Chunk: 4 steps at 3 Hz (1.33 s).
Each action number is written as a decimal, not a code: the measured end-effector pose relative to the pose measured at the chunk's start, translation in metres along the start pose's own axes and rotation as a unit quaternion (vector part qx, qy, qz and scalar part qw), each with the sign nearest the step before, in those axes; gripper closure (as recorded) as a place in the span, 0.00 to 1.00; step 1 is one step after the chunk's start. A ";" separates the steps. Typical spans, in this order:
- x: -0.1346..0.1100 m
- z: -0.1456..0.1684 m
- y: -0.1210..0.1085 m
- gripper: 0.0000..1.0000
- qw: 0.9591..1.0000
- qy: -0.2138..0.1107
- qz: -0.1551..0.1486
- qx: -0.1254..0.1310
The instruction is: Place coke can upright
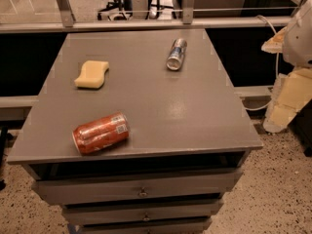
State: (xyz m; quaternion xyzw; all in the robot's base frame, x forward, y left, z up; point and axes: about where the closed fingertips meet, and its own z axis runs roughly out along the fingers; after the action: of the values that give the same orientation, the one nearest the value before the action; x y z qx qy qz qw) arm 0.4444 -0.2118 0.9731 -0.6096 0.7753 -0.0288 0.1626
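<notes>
- The coke can (101,133) lies on its side on the table (161,96), near the table's front left corner, close to the front edge.
- Its long side runs mostly left to right across the table, with the right end turned a little toward the back. The white barcode label is near that right end.
- The gripper (285,99) is off the table, just past the table's right edge and about halfway along it. It holds nothing. It is open.
- So the can lies far from the gripper, across the table toward the front left. The arm must reach over the right edge and across most of the table top to get to it.
- I think the task has not begun. The can is not yet gripped and not yet standing up.
- A round can on its side may roll toward the table's front edge if it gets bumped, so a grab across its round middle looks safest.
- A yellow sponge (91,74) sits on the table's left side, further back than the can.
- A silver-and-blue can (176,54) lies near the table's back edge. Both are well apart from the coke can.
</notes>
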 end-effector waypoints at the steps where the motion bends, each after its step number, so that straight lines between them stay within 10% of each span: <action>1: -0.038 0.036 -0.007 0.00 0.998 -0.033 -0.042 -0.019; 4: -0.184 0.121 0.036 0.00 0.975 -0.156 -0.132 -0.090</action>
State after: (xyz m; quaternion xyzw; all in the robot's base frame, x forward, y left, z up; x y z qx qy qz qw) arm 0.4829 -0.0085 0.8901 -0.7156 0.6524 0.1155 0.2212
